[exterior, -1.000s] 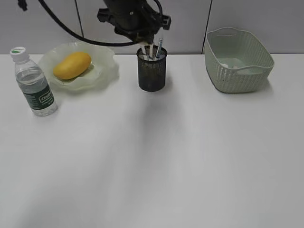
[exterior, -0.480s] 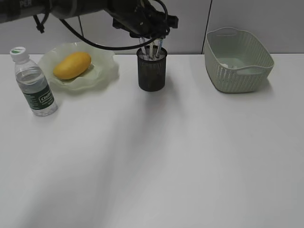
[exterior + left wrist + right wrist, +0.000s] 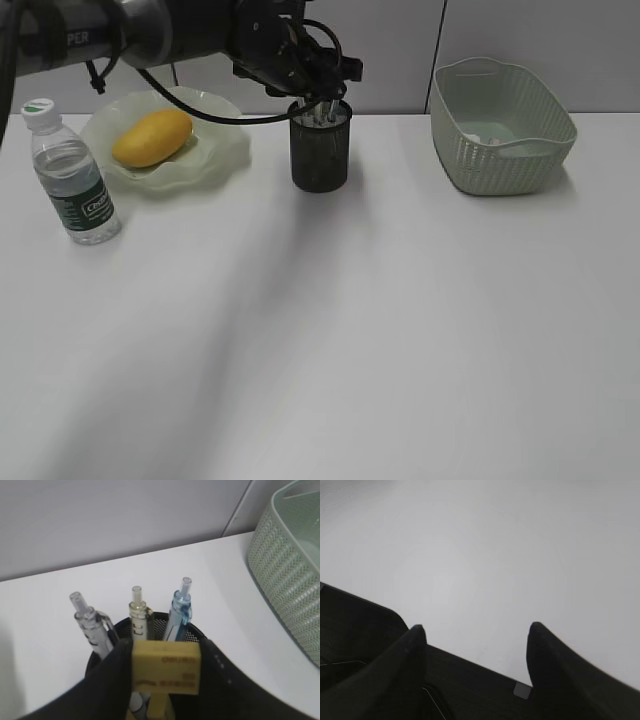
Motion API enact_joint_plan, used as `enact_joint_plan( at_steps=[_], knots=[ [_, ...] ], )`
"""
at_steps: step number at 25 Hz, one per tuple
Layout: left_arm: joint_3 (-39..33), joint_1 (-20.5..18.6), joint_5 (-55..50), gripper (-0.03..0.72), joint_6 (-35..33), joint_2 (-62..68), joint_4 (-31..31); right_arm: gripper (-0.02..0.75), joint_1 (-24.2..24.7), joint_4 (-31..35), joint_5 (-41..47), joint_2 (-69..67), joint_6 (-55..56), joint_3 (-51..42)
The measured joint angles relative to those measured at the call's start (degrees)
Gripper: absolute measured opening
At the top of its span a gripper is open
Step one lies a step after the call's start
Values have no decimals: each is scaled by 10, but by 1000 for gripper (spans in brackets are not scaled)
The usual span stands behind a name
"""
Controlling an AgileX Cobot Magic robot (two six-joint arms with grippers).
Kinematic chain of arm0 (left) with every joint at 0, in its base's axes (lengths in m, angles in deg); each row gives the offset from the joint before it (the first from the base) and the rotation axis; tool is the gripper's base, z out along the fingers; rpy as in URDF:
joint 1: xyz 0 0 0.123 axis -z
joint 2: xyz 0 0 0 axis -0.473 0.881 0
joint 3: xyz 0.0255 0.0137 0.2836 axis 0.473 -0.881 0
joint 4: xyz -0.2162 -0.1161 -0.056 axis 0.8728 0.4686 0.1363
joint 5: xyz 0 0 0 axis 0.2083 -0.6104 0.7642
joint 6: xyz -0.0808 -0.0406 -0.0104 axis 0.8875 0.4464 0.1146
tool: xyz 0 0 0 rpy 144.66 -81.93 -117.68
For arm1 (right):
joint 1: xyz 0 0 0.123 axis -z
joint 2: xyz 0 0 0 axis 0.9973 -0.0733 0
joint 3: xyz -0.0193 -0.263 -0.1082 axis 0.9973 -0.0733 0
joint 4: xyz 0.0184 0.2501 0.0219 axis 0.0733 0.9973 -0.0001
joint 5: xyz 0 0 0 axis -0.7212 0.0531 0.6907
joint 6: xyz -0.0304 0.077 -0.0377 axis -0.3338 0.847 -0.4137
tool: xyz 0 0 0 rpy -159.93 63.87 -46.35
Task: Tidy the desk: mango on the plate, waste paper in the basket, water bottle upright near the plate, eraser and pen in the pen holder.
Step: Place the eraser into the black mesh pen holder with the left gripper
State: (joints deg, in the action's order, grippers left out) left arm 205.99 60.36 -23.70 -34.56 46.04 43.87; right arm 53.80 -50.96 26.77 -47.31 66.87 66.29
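My left gripper (image 3: 318, 96) is shut on a yellow eraser (image 3: 166, 667) and holds it right over the mouth of the black mesh pen holder (image 3: 320, 155), which also shows in the left wrist view (image 3: 186, 628). Three pens (image 3: 178, 610) stand in the holder. The mango (image 3: 152, 137) lies on the ruffled green plate (image 3: 218, 150). The water bottle (image 3: 72, 178) stands upright left of the plate. The basket (image 3: 505, 125) stands at the back right with something white in it. My right gripper (image 3: 476, 635) is open over bare desk (image 3: 485, 555) and is not seen in the exterior view.
The basket's woven side (image 3: 290, 575) is close on the right in the left wrist view. A grey wall runs along the back edge of the desk (image 3: 330, 330).
My left gripper has come down with the eraser from above the pen holder to its mouth. The arm now reaches in lower from the upper left.
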Motion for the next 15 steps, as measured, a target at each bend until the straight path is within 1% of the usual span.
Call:
enact_joint_plan(
  at_steps=[4,7,13,15],
  knots=[
    [0,0,3,396,-1,0,-1,498,0,0,0,0,0,0],
    [0,0,5,437,-1,0,0,498,0,0,0,0,0,0],
    [0,0,-6,449,-1,-11,3,498,0,0,0,0,0,0],
    [0,0,-35,449,-1,-26,5,498,0,0,0,0,0,0]
  ],
)
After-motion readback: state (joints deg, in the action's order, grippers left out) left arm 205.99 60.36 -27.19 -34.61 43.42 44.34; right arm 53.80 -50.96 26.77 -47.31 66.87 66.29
